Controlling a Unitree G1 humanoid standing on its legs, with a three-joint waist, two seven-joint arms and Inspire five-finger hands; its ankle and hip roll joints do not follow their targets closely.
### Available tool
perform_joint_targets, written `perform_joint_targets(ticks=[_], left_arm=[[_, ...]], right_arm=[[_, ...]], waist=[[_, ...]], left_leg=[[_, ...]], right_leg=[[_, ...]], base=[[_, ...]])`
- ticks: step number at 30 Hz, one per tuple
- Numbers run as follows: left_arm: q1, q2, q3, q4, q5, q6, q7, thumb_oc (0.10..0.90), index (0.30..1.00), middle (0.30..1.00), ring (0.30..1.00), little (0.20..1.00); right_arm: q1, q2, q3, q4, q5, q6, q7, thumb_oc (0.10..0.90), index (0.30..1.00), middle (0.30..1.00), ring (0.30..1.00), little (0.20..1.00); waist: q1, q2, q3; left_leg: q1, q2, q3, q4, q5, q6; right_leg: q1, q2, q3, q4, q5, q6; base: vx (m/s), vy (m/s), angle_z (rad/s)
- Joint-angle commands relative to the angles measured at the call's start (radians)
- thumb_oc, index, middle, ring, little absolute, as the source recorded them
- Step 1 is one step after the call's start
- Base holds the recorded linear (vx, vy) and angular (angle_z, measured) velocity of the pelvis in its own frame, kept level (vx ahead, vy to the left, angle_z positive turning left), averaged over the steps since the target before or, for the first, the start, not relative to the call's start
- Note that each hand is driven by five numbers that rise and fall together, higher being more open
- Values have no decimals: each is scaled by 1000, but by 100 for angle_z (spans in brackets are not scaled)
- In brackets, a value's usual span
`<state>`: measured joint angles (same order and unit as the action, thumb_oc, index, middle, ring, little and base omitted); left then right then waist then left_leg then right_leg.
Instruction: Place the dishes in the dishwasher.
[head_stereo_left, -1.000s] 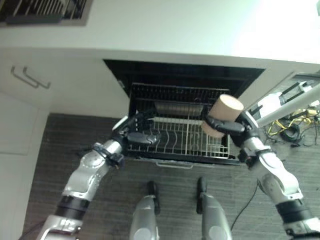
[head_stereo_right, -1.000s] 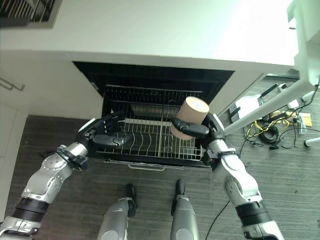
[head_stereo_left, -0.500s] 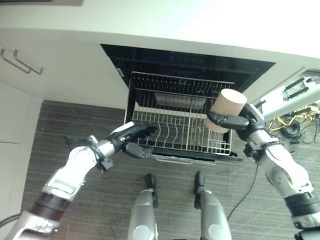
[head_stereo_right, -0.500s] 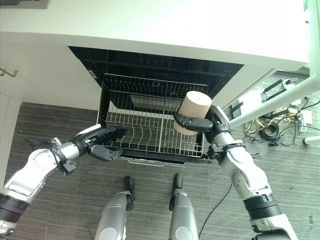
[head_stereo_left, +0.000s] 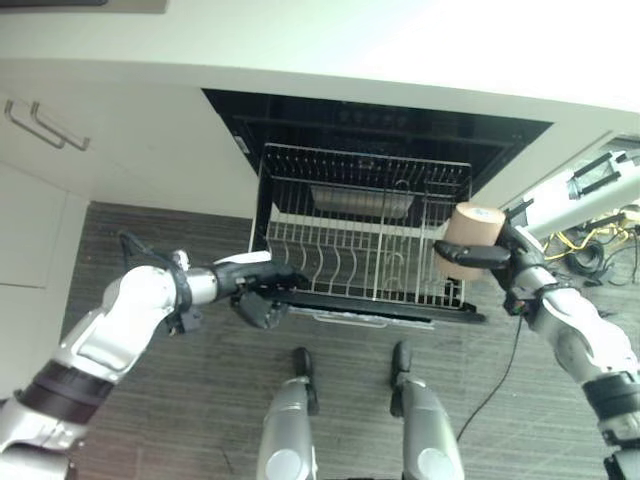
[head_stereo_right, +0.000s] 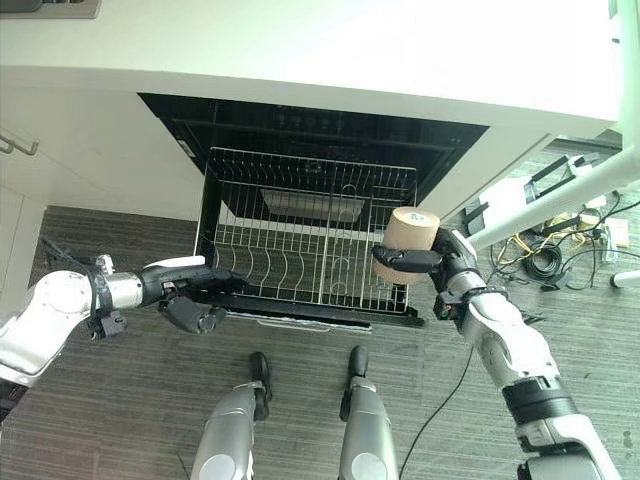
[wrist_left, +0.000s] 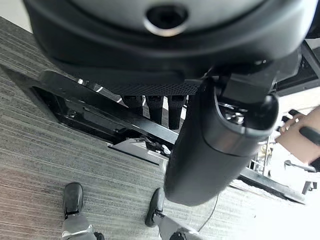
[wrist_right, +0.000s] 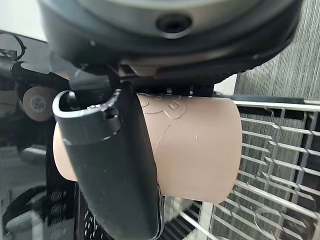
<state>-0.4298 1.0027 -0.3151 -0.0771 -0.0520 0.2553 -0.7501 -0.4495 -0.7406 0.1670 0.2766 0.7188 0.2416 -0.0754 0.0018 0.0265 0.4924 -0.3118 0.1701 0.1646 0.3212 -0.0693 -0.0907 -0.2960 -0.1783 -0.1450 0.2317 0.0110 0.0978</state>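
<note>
Over the rack's (head_stereo_right: 300, 240) right edge, the right hand (head_stereo_right: 440, 268) grips a tan cup (head_stereo_right: 408, 243); it could drop outside. Left hand's (head_stereo_right: 195, 296) fingers look relaxed, empty.

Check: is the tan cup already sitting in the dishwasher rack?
No, the right hand holds the cup at the rack's right edge.

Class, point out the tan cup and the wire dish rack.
Tan cylindrical cup (head_stereo_right: 409, 238), right eye view, on its side wall.
White wire dish rack (head_stereo_left: 345, 262), left eye view, on its tines.
</note>
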Motion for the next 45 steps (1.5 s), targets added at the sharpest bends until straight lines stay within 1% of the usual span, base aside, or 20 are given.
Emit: perform_joint_targets(ticks=[1,7,10,11,13,16,21,22,23,24,29,39,45], left_arm=[[-5,0,-57,-20,-13,-2,-39,800,900,900,900,900],[-78,-15,-126,22,-36,-10,-41,800,900,900,900,900],[-118,-19,-161,44,-48,-20,-42,800,900,900,900,900],[-137,-20,-176,52,-57,-24,-43,800,900,900,900,900],[-153,-13,-188,57,-72,-29,-43,800,900,900,900,900],[-164,-8,-195,60,-90,-37,-43,800,900,900,900,900],[-174,-13,-205,62,-108,-48,-38,800,900,900,900,900],[-176,-12,-208,60,-113,-50,-36,800,900,900,900,900],[-178,-12,-210,60,-115,-50,-35,800,900,900,900,900],[-187,-11,-213,55,-123,-45,-32,800,900,900,900,900],[-192,-13,-223,62,-130,-55,-22,800,900,900,900,900],[-178,-7,-219,49,-140,-64,-4,800,900,900,900,900],[-163,0,-208,38,-141,-69,0,800,900,900,900,900]], right_arm=[[-133,-65,-11,-2,39,-74,-31,400,300,300,300,300],[-284,-58,68,210,36,-96,-41,400,300,300,300,300],[-370,-50,113,321,41,-97,-45,400,300,300,300,300],[-414,-48,135,379,55,-90,-38,400,300,300,300,300],[-462,-47,163,437,52,-80,-38,400,300,300,300,300],[-505,-46,189,494,47,-66,-32,400,300,300,300,300],[-557,-39,227,581,38,-22,-15,400,300,300,300,300],[-569,-37,231,607,29,-11,-8,643,665,665,665,665],[-573,-36,234,616,28,-9,-3,759,839,839,839,839],[-583,-31,237,643,16,-6,12,800,900,900,900,900],[-605,-23,241,685,0,-7,21,800,900,900,900,900],[-619,-41,247,706,-38,28,0,800,900,900,900,900],[-623,-61,255,679,-56,55,-10,800,900,900,900,900]], waist=[[9,19,-95],[30,32,-96],[43,39,-93],[50,43,-91],[60,48,-90],[69,53,-89],[81,62,-85],[85,65,-84],[86,66,-83],[89,68,-82],[96,72,-77],[101,72,-74],[98,67,-72]], left_leg=[[17,38,-49,-21,-29,-57],[11,33,-55,-21,-28,-59],[8,29,-59,-21,-27,-60],[5,27,-62,-21,-27,-61],[2,24,-66,-21,-25,-63],[-1,21,-71,-21,-25,-64],[-6,15,-79,-21,-24,-64],[-7,14,-80,-21,-24,-64],[-2,14,-80,-21,-31,-65],[-10,11,-83,-21,-23,-63],[-12,6,-86,-21,-23,-61],[-3,7,-84,-21,-30,-61],[-4,9,-82,-21,-22,-61]], right_leg=[[7,-104,-25,68,-76,92],[5,-105,-33,68,-77,87],[5,-108,-40,68,-77,85],[4,-110,-44,68,-76,85],[4,-113,-47,68,-76,84],[4,-114,-50,68,-76,83],[2,-117,-56,68,-77,81],[2,-118,-59,68,-77,80],[7,-119,-61,68,-83,82],[1,-120,-62,68,-77,80],[1,-122,-69,68,-75,79],[10,-120,-76,68,-79,82],[7,-118,-77,68,-70,81]], base=[[0,0,0],[0,0,0],[0,0,0],[0,0,0],[0,0,0],[3,1,4],[0,0,0],[0,0,0],[0,0,0],[0,0,0],[-8,2,1],[0,0,0],[0,0,0]])
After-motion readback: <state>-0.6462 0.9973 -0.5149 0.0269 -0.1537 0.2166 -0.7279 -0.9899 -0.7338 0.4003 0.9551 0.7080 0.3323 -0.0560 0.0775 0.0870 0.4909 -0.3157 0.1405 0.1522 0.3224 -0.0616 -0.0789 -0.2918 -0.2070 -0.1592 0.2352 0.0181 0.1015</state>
